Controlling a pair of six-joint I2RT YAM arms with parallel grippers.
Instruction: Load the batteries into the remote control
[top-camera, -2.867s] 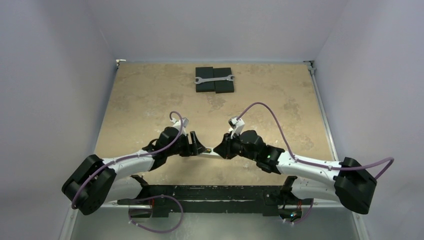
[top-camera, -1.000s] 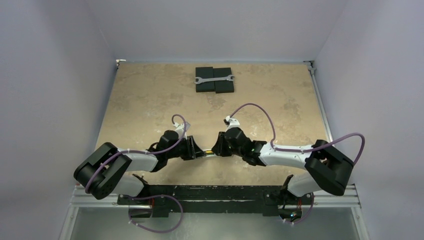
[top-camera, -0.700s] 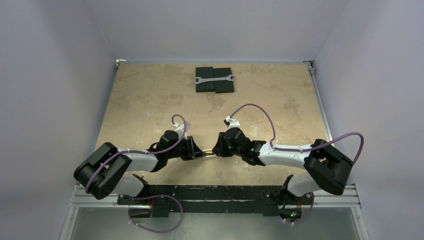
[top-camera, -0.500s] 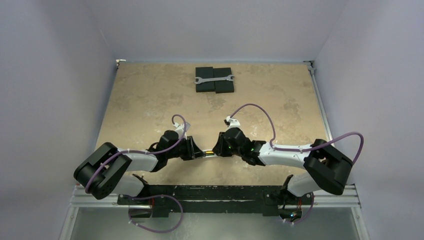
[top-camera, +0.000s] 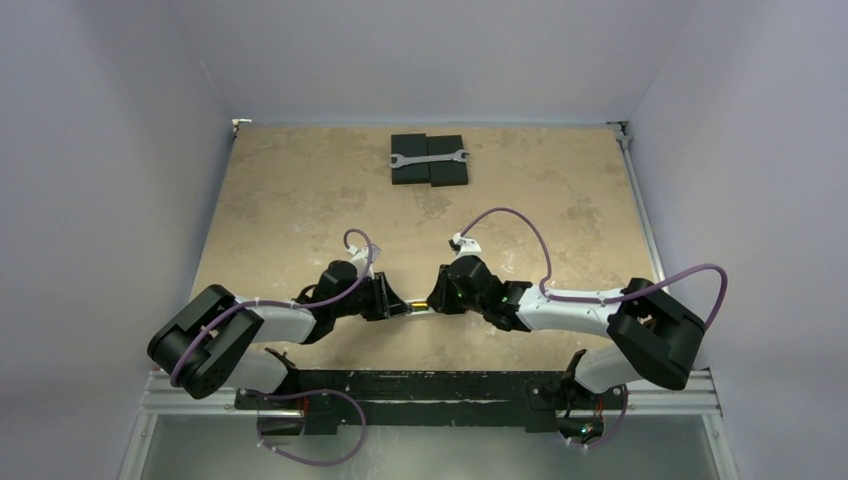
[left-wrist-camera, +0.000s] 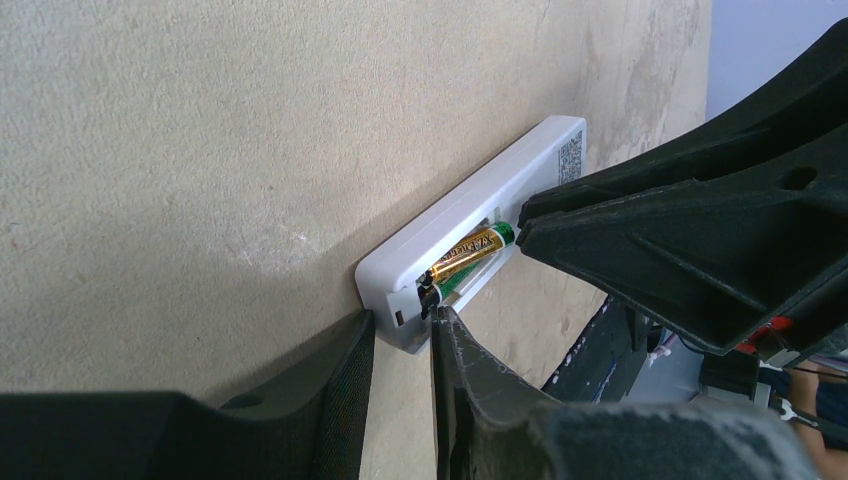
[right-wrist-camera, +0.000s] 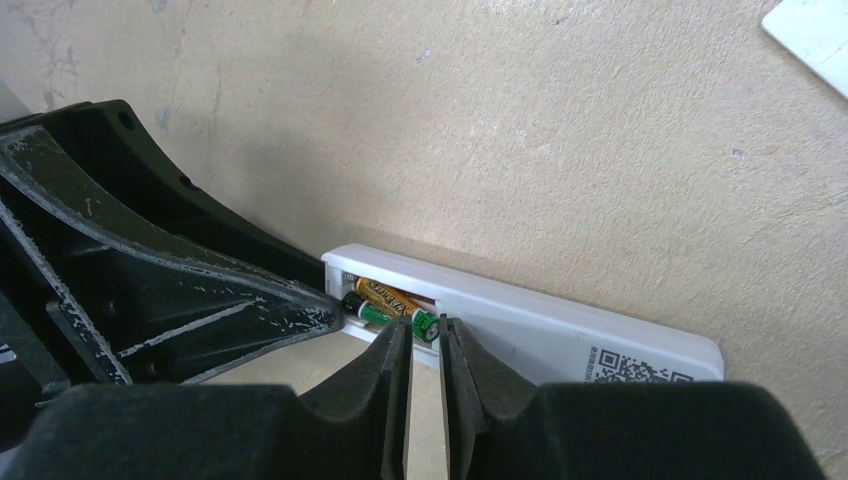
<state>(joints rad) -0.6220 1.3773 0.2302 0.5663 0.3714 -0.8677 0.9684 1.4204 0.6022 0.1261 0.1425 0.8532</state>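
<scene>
remote control (left-wrist-camera: 462, 203) | on beige stone-look table (top-camera: 300, 200) (mottled) | pale lilac walls (top-camera: 420, 60)

Desk (top-camera: 300, 200): beige mottled stone-look top, matt, evenly lit; back wall (top-camera: 420, 50), left wall (top-camera: 90, 180), right wall (top-camera: 760, 150): plain pale lavender-grey, rising from the far, left and right edges; metal rail (top-camera: 648, 230) along right edge; grey metal sheet (top-camera: 450, 455) below near edge.

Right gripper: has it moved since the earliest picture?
Yes. The right gripper has lowered toward the table, its wrist now below the right edge of the black blocks.
</scene>
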